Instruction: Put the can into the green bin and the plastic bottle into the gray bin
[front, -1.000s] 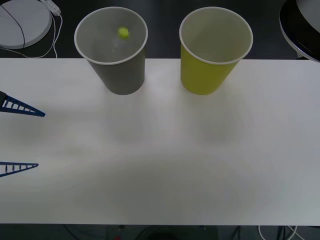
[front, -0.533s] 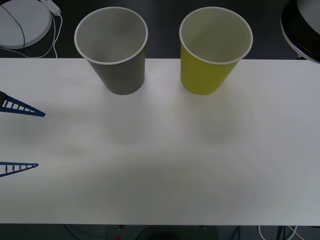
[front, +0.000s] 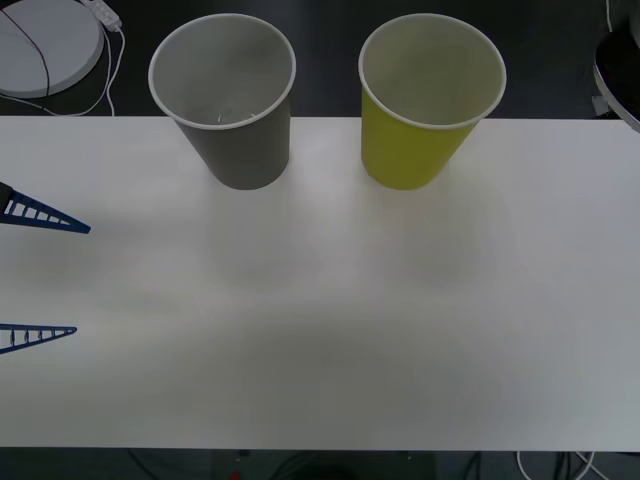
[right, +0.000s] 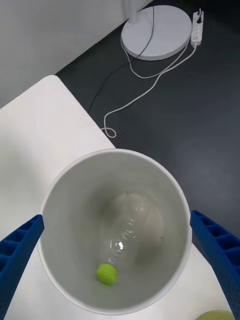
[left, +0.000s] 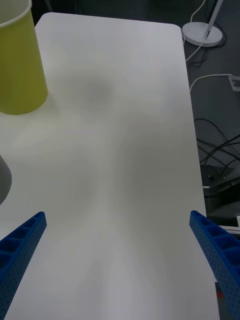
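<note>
A white tabletop (front: 320, 330) carries the gray bin (front: 236, 150) and the green bin (front: 412, 150) side by side at its far edge, over a dark floor with a round white lamp base (right: 159, 31) and trailing cables. The plastic bottle (right: 125, 240) lies inside the gray bin. The right gripper (right: 120, 265) hangs released above that bin; the left gripper (front: 40, 275) waits spread wide at the tabletop's left edge.

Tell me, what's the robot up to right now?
Right gripper open above the gray tapered bin. Clear plastic bottle with lime-green cap lying inside it. Left gripper open, high above the white table's left edge. Nothing in the way.
</note>
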